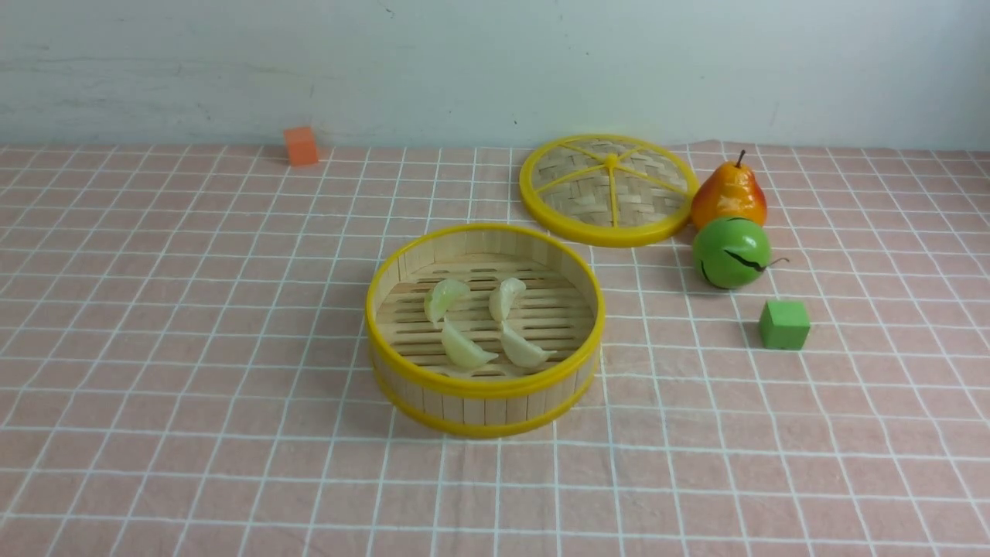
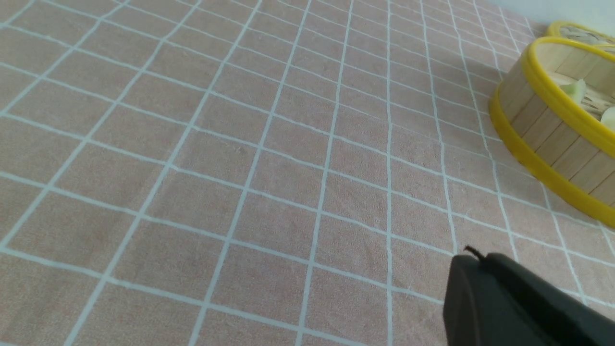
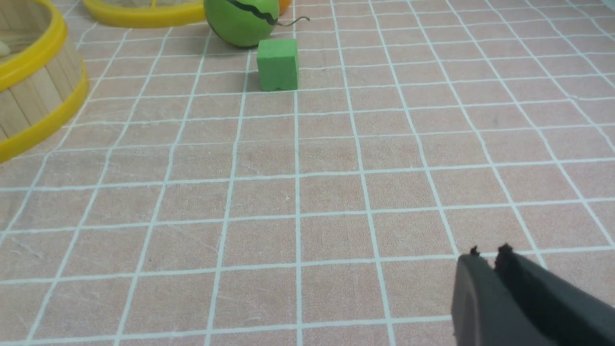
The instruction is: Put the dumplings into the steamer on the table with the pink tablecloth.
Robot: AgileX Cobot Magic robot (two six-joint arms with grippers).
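Note:
The round bamboo steamer point(image 1: 483, 391) with yellow rims stands mid-table on the pink tablecloth point(image 1: 193, 348) that covers the table. Several pale glossy dumplings point(image 1: 469, 350) lie on its slat floor. No arm shows in the front view. In the left wrist view my left gripper point(image 2: 480, 257) is shut and empty above bare cloth, apart from the steamer point(image 2: 543, 129), where a dumpling point(image 2: 574, 90) peeks over the rim. My right gripper point(image 3: 486, 254) hangs over bare cloth with its fingers nearly together, only a thin slit at the tips and nothing between them; the steamer point(image 3: 29, 101) stands well off.
A flat woven yellow-rimmed lid point(image 1: 609, 189) lies behind the steamer to the right. Beside it are an orange-red pear point(image 1: 729, 195), a green round fruit point(image 1: 731, 251) and a green cube point(image 1: 784, 325). An orange cube point(image 1: 301, 145) sits by the back wall.

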